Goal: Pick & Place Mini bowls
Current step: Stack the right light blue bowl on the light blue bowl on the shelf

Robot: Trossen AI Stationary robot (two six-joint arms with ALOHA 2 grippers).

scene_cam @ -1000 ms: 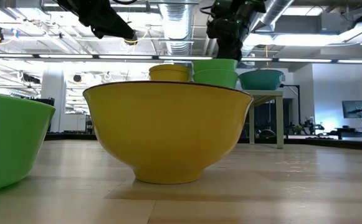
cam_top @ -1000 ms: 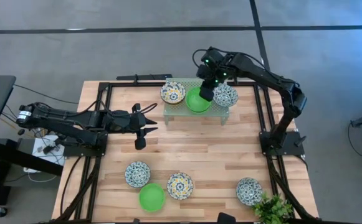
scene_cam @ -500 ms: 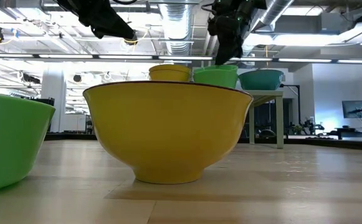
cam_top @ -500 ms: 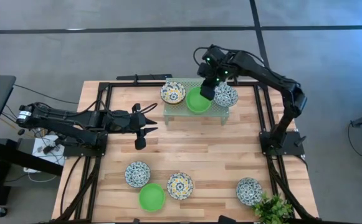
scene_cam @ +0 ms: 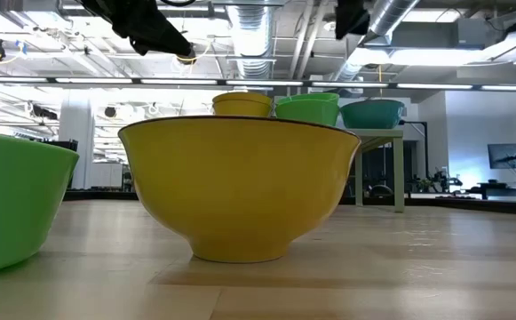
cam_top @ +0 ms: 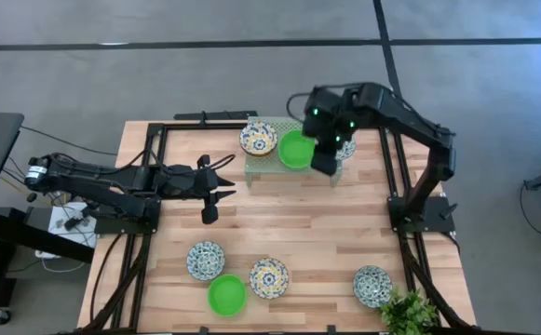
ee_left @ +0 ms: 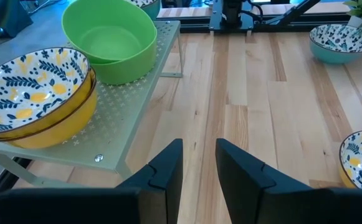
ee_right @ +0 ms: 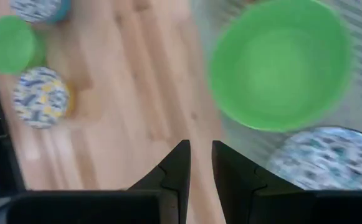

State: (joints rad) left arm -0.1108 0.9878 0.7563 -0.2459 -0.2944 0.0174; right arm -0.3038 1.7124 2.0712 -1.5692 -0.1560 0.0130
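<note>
Bowls: plain bright green round bowl (cam_top: 294, 150) on pale perforated shelf (cam_top: 261, 167), between two patterned white bowls. Right gripper (cam_top: 325, 160) well above and away from its rim, jaws slightly parted, empty; bowl lies ahead of them. Left gripper (cam_top: 209, 207) waits over bare wood, jaws narrowly parted, empty. Advice: fetch a lower bowl.
</note>
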